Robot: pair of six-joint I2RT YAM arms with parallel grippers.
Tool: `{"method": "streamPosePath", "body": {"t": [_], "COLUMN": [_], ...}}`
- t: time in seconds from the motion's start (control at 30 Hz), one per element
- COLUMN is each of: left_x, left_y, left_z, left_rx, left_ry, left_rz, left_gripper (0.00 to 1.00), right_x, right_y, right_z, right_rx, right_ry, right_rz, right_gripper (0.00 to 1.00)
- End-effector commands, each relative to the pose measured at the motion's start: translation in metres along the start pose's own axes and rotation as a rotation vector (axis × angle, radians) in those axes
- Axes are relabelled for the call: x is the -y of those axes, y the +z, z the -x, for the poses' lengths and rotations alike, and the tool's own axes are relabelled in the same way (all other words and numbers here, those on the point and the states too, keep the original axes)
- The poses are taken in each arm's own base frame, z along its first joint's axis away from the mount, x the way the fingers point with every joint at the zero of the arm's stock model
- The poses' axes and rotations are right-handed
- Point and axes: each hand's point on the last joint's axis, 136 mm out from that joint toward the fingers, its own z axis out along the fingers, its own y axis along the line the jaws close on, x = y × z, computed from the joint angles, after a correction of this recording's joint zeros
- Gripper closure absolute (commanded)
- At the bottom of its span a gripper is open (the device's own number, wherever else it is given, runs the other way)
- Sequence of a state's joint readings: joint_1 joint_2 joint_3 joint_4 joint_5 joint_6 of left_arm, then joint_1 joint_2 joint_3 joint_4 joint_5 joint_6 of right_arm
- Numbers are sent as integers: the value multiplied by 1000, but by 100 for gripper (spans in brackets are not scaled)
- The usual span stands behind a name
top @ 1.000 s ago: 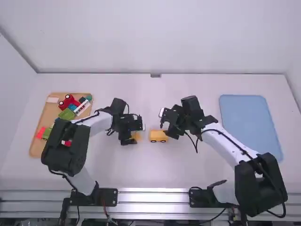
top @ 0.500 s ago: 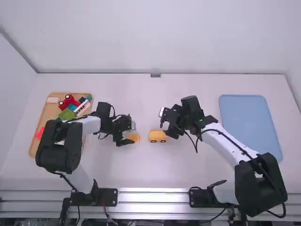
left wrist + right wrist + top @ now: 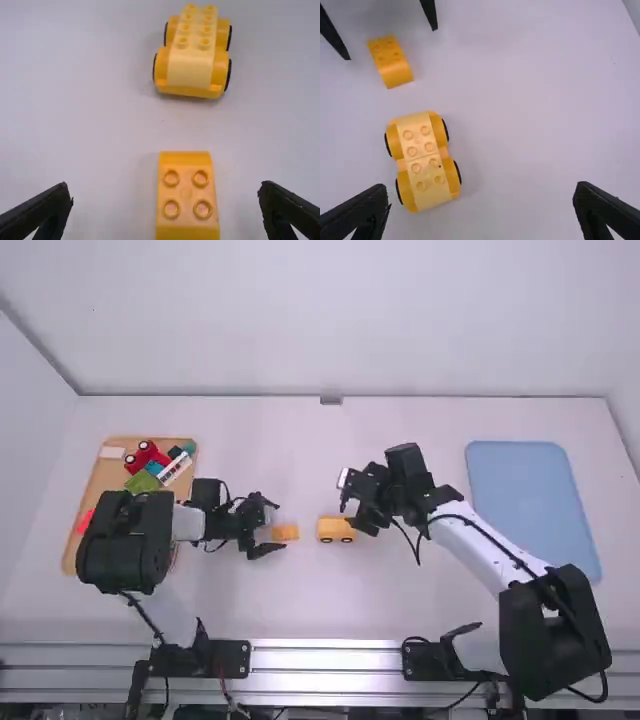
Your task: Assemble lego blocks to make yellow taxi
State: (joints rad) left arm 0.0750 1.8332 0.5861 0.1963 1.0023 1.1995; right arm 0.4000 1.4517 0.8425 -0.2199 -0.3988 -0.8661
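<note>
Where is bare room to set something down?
Bare: beyond the left pincer and right pincer, towards the wall; between the yellow car base and metal rail; the blue tray. Crowded: the loaded wooden tray; between pincers, around the orange block.

The high view looks forward-down from behind, farther off; close wrist views face down, sharing the yellow car [image 3: 192,62].

Bright, even, diffuse light, faint shadows with soft edges

A yellow wheeled base [image 3: 190,67] sits upright near, not touching, a studded orange block [image 3: 186,192].
</note>
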Motion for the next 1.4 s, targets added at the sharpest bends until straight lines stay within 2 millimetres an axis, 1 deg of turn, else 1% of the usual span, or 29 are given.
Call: {"method": "streamPosePath", "body": {"t": [0.0,0.1,0.17,0.3,0.33,0.37,0.4,0.43,0.47,0.5,0.53,0.6,0.67,0.73,0.77,0.93,1.0,1.07,1.13,1.2,1.27,1.33,1.37], "left_x": [7,6,6,10,10,10,10,10,10,11,13,17,19,22,22,18,16,6,-1,-9,-11,-13,-14], "left_y": [-5,-2,5,13,15,15,15,14,13,13,14,15,15,16,17,16,15,14,12,9,6,0,-1], "left_z": [3,-2,-7,-13,-14,-14,-15,-16,-17,-17,-17,-20,-21,-20,-20,-12,-7,-1,3,14,20,33,35], "left_rx": [97,111,95,87,86,87,87,84,86,86,85,76,80,83,84,132,151,153,148,161,172,196,197], "left_ry": [-76,-95,-101,-45,-45,-45,-45,-43,-26,-24,-3,31,42,51,57,103,103,53,25,20,37,73,76], "left_rz": [-32,-42,-57,-93,-97,-97,-96,-90,-90,-90,-93,-96,-93,-95,-92,-76,-76,-67,-56,-47,-41,-32,-31], "left_gripper": [1,1,1,2,6,6,10,20,34,39,53,62,66,77,80,89,89,90,92,95,95,94,94], "right_x": [3,2,-2,-5,-6,-7,-7,-7,-6,-6,-4,-4,-4,-1,0,-2,-4,-13,-21,-26,-26,-30,-30], "right_y": [-6,-5,-4,-2,-2,-2,-2,-2,-2,-2,-3,-3,-2,-2,-3,-2,-2,-3,-4,-5,-4,-1,-1], "right_z": [13,14,16,20,21,21,22,22,21,21,20,20,21,22,22,23,21,17,17,14,9,1,0], "right_rx": [43,44,47,49,51,52,53,53,53,52,52,52,55,55,57,55,46,52,95,181,246,370,378], "right_ry": [-11,-14,-24,-37,-39,-41,-43,-43,-40,-40,-36,-36,-40,-44,-43,-48,-44,-75,-103,-113,-100,-101,-101], "right_rz": [-4,0,8,14,15,16,16,16,14,14,11,9,6,-7,-8,-6,2,49,92,124,120,117,118], "right_gripper": [2,1,1,1,2,1,1,1,2,1,2,2,2,2,2,1,1,2,1,2,1,1,1]}}
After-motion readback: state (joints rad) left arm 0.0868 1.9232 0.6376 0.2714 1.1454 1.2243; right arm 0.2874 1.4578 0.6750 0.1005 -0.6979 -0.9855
